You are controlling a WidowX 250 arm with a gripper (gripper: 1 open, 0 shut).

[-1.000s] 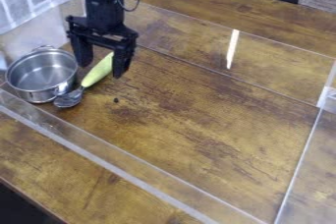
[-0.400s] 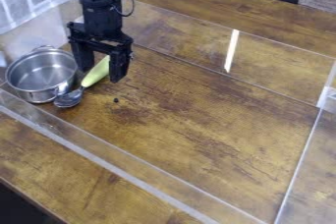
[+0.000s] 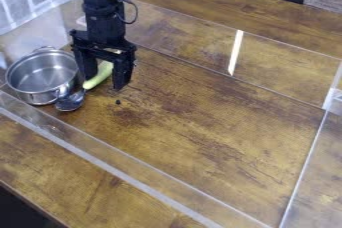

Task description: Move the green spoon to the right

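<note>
Reaching for the green spoon seems to be the step in hand; the grasp is not yet made. In the cam view, with 12 o'clock at the top edge, the spoon is seen approx. at 10 o'clock from the table centre, its handle pointed to 1 o'clock and its metal bowl to 7. The gripper is opened, nothing is held, and its dark fingers are spread about the handle. Whether the handle is touched cannot be told.

For the next move, the fingers should prob. be lowered a bit if needed, then closed on the handle; after this the spoon can be lifted and carried toward 3 o'clock.

The steel pot is placed at 9 o'clock of the spoon, v. near the spoon's bowl; contact cannot be confirmed. It may be knocked if the wrist is swung to that side. Toward 3 o'clock no obstacle is seen close by; only a white strip is noted farther off, at approx. 2 o'clock.
</note>
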